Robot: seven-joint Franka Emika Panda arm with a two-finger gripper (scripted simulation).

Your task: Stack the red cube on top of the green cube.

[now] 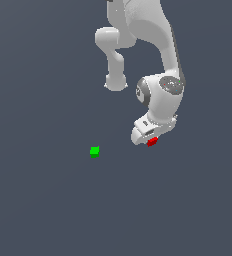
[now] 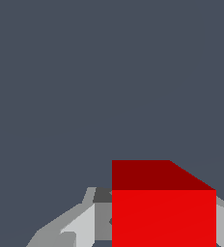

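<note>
Seen from outside: white Panda arm reaching down from the top of the frame, wrist bent over, gripper low over the dark grey floor. Red cube right at the gripper's tip, partly hidden under the white hand body, toward the exterior view's right. Green cube alone on the floor toward the exterior view's left, well apart from the red one and from the gripper, with nothing touching it. Not stacked yet.

From the wrist camera: red cube filling much of the picture close to the lens, its bright face forward and a darker face above it. Grey fingers showing on both sides of the cube, close against its sides, so narrow and apparently clamped on the red cube, though actual contact at the pads cannot be made out, hidden as they are behind the cube. Plain grey floor beyond, no green cube in this view.

Hard to say from the exterior view whether the red cube rests on the floor or hangs just above it; no clear shadow or gap visible beneath it.
</note>
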